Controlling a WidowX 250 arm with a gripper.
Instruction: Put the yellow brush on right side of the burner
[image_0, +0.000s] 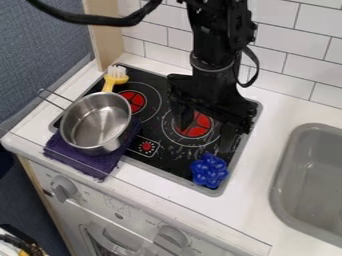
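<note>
Oven front: white panel along the bottom of the view, with two grey knobs, the left one higher in the view than the right one.
Yellow brush: at the upper left corner of the black cooktop, left of the left burner in the view; its yellow body carries white bristles.
Brush's long axis: runs from the bristled head, near the tiled wall, down and slightly left to the pot; the bristles point up the view, the handle towards the pot, whose rim hides its lower end.
Gripper: black, hanging from the top edge over the right burner; its fingers stand apart, with red burner showing between them.
Metal pot: open side up, left of the left burner and partly over the purple cloth; the pot's wire handle points to the upper left.
Blue lumpy object: on the lower right corner of the cooktop.
Sink: grey basin set into the white counter, right of the cooktop.
</note>
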